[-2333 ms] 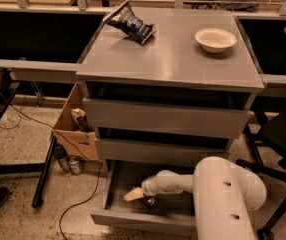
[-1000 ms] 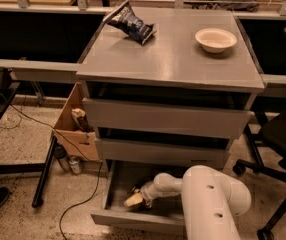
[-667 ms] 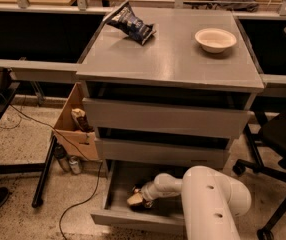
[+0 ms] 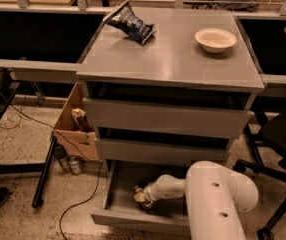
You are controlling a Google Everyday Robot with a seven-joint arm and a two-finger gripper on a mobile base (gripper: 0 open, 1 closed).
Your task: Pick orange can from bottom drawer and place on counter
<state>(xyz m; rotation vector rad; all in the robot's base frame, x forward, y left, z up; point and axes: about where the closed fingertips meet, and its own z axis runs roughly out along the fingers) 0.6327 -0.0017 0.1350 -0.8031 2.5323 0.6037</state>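
Grey laminate covers the cabinet that fills the middle of the frame, and its broad worktop (image 4: 173,59) carries a dark crumpled snack bag (image 4: 130,23) at upper left and a white bowl (image 4: 215,39) at upper right, with plenty of bare surface between them. Next in bulk is the robot's white arm (image 4: 218,199), which rises from the lower right edge and bends leftward into the bottom drawer (image 4: 128,176), pulled out at lower centre. A cardboard box (image 4: 75,129) stands on the floor to the left of the cabinet. Smallest is the orange can (image 4: 139,194), a brownish-orange shape lying in the drawer tray towards its left half, right at the tip of the pincer (image 4: 145,200). The can sits between the pincer's fingers and touches or nearly touches them, so the single arm is already at its target. Whether the pincer is clamped on the can or merely against it I cannot tell, nor which way the can's long axis runs. No label on the can or bag can be read.
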